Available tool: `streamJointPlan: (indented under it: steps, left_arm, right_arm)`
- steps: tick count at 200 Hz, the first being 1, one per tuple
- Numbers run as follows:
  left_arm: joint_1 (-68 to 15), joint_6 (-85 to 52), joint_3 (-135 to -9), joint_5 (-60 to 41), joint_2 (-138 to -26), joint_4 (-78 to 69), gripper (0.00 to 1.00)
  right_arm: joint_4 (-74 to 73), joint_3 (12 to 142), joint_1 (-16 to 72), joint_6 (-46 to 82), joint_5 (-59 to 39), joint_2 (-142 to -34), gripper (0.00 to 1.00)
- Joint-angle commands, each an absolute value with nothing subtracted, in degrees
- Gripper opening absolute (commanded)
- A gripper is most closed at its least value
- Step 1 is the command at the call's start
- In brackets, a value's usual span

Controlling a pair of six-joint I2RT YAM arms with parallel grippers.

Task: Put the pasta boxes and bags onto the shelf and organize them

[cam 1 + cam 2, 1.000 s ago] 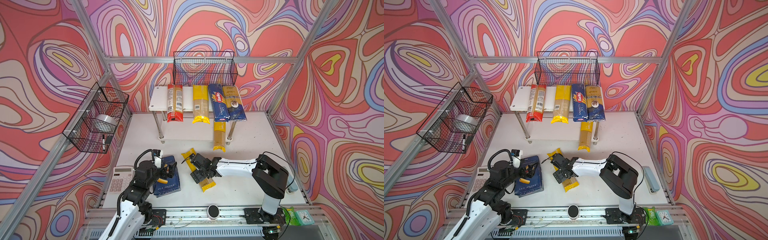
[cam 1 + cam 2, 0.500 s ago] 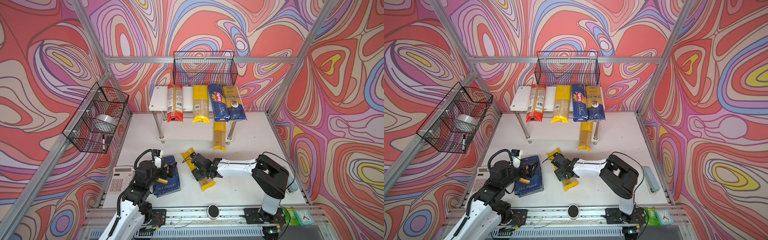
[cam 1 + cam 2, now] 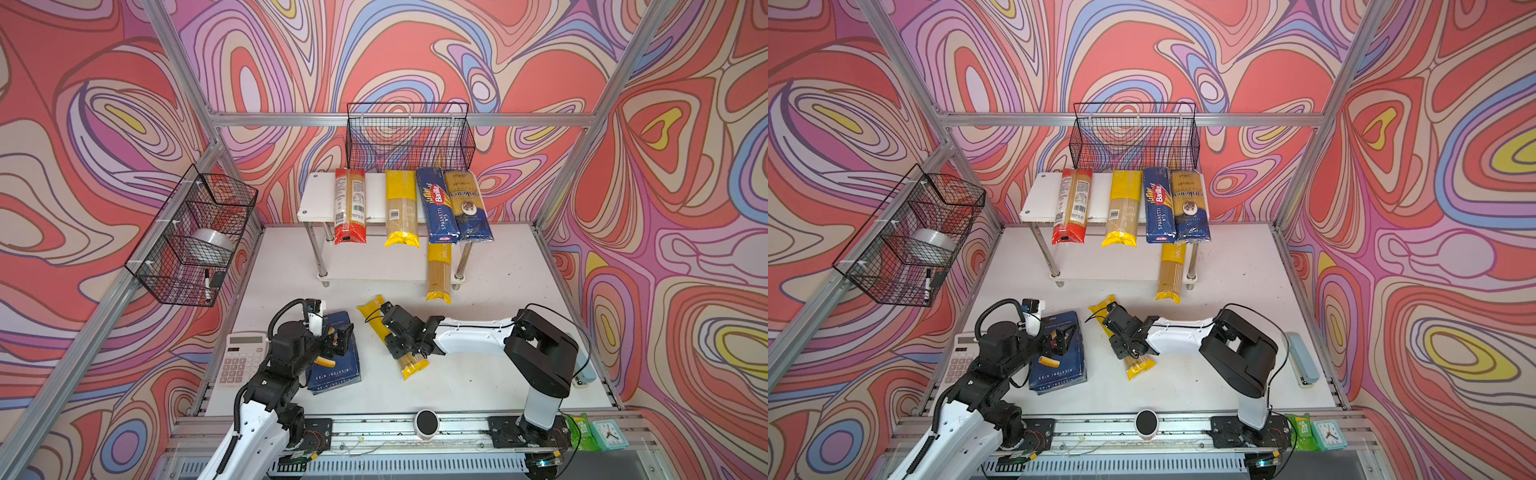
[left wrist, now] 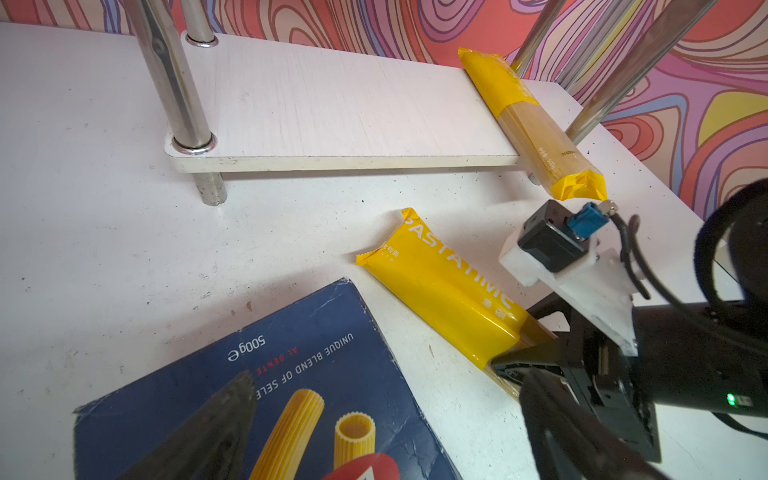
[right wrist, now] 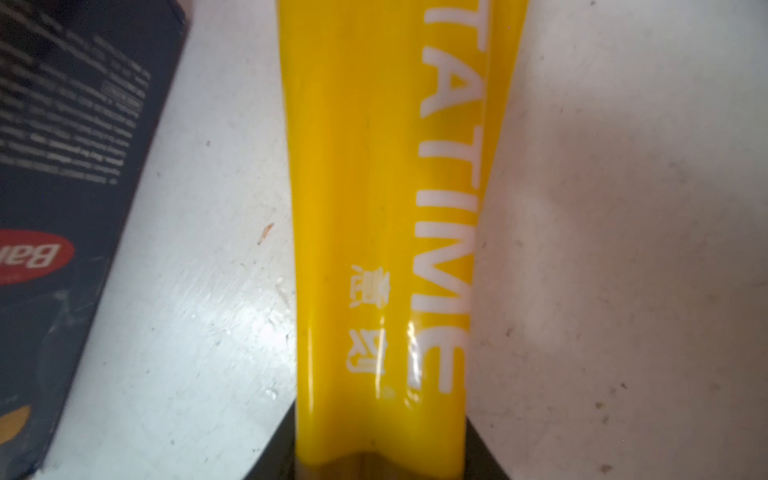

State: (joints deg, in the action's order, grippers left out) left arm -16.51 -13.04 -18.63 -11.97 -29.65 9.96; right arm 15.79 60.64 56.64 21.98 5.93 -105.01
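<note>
The left gripper [image 3: 334, 338] hangs wide and empty over the blue box [image 3: 336, 374] lying flat at the front of the table [image 3: 498, 291]. Beside it, the right gripper [image 3: 394, 333] pinches the yellow bag [image 3: 371, 309], which lies on the table: a brief hold, I judge. Next comes the bag's release, still on the table.
</note>
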Motion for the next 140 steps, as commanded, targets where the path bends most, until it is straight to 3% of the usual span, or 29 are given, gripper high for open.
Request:
streamJointPlan:
  steps: [1,29,55,140]
  left_arm:
    - [-16.6,-12.0,-18.1,-11.8,-29.1,8.5,1.00]
    - [-16.6,-12.0,-18.0,-11.7,-28.8,8.7,1.00]
    - [-16.6,-12.0,-18.0,-11.6,-28.8,8.6,1.00]
    - [-16.6,-12.1,-18.0,-11.7,-28.8,8.6,1.00]
  right_arm:
    - [14.4,58.9,56.7,24.1,4.0,-103.3,0.29]
    - [11.9,58.4,56.8,27.0,4.7,-101.8,0.09]
    - [10.7,58.7,56.8,29.3,4.9,-99.9,0.00]
    - [12.1,59.6,56.8,31.6,9.8,-91.3,0.00]
